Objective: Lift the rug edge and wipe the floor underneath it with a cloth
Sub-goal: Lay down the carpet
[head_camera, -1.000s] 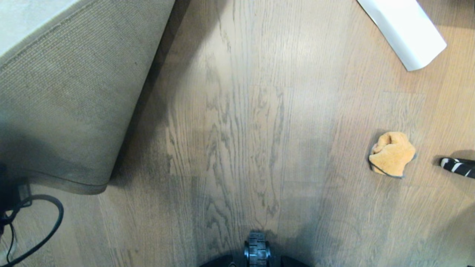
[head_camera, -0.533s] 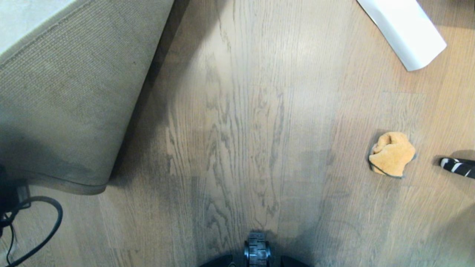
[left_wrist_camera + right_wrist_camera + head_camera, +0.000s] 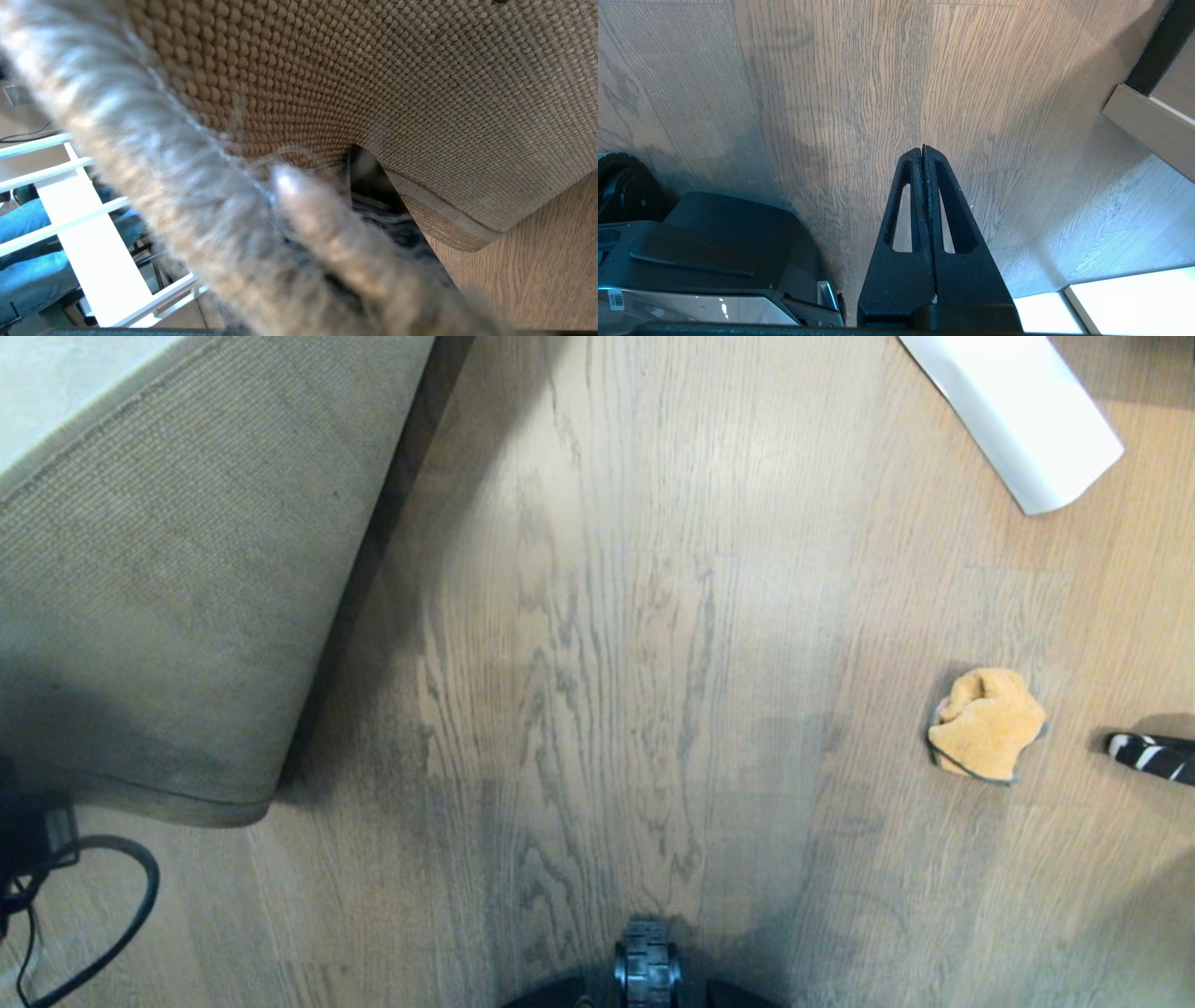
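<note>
The left pincer [image 3: 373,219] is clamped on the lifted edge of the rug [image 3: 159,588]; in the left wrist view only a dark sliver of it shows between the fuzzy grey pile close to the lens and the beige woven backing arching above. In the head view that pincer's arm is just a dark shape at the left border with a black cable [image 3: 112,915] looping below it, and the rug's raised corner curls over so that its tan underside faces up, throwing a shadow onto the floor [image 3: 635,663] beside it. The right pincer [image 3: 923,154] has its two black fingers pressed together with nothing between them; it hangs over bare planks in its own wrist view, near the robot's dark base [image 3: 705,261], and it does not appear in the head view. The cloth [image 3: 985,723] lies crumpled on the floor at the right of the head view, well apart from the rug and from both pincers. Just beside it, at the right border, a black-and-white striped object [image 3: 1153,756] pokes in. A white rolled sheet of paper [image 3: 1018,415] lies at the upper right, and a base wheel [image 3: 646,971] shows at the bottom centre.
</note>
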You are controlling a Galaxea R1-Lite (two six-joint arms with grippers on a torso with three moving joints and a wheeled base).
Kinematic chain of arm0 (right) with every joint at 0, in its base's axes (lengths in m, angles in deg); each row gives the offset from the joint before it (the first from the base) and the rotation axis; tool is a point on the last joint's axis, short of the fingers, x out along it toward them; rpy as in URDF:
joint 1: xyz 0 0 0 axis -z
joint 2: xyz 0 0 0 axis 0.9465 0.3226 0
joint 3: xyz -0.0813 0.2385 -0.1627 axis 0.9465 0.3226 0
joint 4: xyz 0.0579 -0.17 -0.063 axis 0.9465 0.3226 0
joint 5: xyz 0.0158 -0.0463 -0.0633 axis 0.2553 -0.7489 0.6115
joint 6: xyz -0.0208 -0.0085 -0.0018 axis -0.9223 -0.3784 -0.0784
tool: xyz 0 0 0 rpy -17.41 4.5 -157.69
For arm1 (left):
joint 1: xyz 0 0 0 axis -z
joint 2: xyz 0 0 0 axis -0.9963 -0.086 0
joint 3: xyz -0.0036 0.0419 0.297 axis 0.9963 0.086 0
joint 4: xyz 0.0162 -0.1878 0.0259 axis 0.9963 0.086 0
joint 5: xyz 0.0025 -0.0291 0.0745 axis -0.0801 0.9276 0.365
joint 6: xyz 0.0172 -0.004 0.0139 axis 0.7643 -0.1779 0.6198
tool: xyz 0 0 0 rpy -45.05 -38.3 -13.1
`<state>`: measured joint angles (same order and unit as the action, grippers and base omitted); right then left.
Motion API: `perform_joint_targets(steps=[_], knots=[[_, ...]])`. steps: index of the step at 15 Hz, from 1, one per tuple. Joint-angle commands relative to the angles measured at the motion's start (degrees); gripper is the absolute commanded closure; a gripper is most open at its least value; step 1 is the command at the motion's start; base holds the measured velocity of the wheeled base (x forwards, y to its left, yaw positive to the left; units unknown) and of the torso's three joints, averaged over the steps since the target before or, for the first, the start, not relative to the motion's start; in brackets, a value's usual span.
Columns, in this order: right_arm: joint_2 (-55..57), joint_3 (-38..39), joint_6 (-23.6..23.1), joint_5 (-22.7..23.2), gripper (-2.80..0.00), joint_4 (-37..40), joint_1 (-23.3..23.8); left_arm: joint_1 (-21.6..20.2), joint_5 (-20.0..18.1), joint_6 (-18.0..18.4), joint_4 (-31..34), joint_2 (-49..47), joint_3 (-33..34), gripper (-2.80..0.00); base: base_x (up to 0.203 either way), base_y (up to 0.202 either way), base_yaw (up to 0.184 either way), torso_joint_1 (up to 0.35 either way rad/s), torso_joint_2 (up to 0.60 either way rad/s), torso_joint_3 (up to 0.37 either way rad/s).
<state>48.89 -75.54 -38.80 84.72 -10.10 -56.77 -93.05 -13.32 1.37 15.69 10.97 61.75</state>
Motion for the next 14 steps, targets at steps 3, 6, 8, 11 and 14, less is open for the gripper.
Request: perform_joint_targets(steps=[3, 6, 8, 11, 14], knots=[[0.22, 0.00, -0.08, 0.06, 0.00, -0.74, -1.33, 0.07, 0.21, 0.12, -0.47, -0.12, -0.06, 0.00, 0.000, 0.000, 0.000, 0.000, 0.00, 0.000], [0.30, 0.00, 0.09, 0.21, 0.00, -2.76, -3.63, 0.07, 0.18, 0.12, -0.47, -0.13, -0.09, 0.00, 0.000, 0.000, 0.000, 0.000, 0.00, 0.000], [0.30, 0.00, 0.18, 0.21, 0.00, -2.76, -5.70, 0.07, 0.13, 0.12, -0.47, -0.13, -0.18, 0.00, 0.000, 0.000, 0.000, 0.000, 0.00, 0.000], [0.49, 0.00, 0.23, 0.21, 0.00, -2.76, -7.34, 0.07, 0.12, 0.12, -0.47, -0.15, -0.27, 0.00, 0.000, 0.000, 0.000, 0.000, 0.00, 0.000], [0.25, 0.00, 0.22, 0.21, 0.00, -2.76, -10.67, 0.07, 0.12, 0.12, -0.56, -0.22, -0.27, 0.00, 0.000, 0.000, 0.000, 0.000, 0.00, 0.000]])
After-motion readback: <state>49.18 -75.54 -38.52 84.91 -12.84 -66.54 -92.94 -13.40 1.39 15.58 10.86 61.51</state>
